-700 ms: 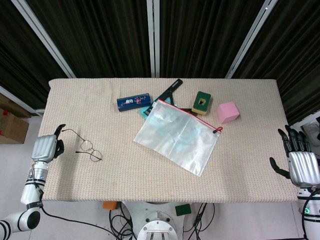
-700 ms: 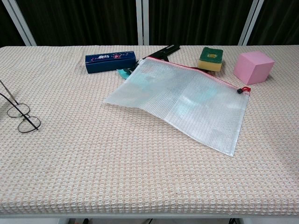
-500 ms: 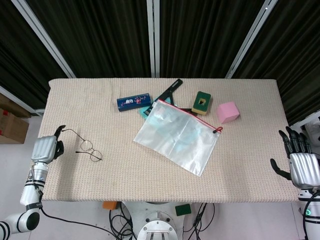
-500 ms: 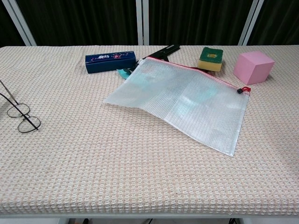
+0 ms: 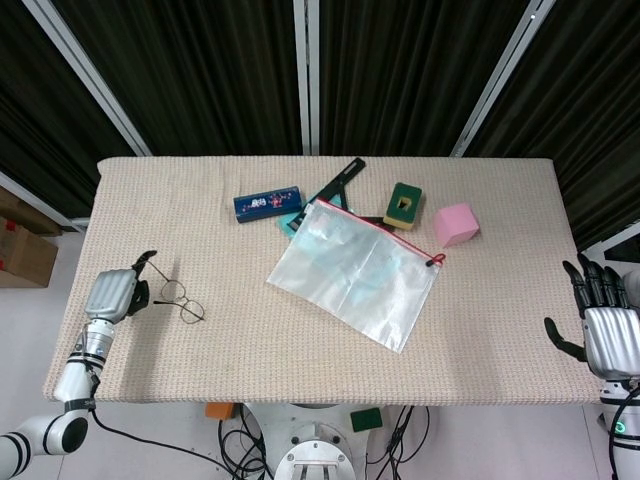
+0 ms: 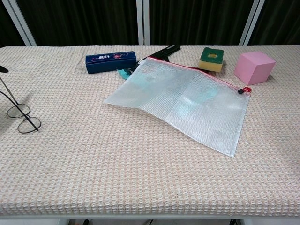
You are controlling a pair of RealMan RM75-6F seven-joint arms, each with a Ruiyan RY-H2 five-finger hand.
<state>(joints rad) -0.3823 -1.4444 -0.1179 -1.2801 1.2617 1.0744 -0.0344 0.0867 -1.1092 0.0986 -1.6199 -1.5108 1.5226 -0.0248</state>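
Left hand (image 5: 113, 294) over table's left edge, fingers curled inward, empty, tips just beside temple arm of wire glasses (image 5: 178, 296); contact unclear. Glasses lie open on woven tablecloth (image 5: 250, 340), well apart from clear zip pouch (image 5: 355, 272). Right hand (image 5: 605, 325) off right edge, fingers spread, empty.

One glasses (image 5: 178, 298), one pouch.

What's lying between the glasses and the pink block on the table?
The clear zip pouch lies between the glasses and the pink block, with bare table cloth on both sides of it. The head view shows this best.
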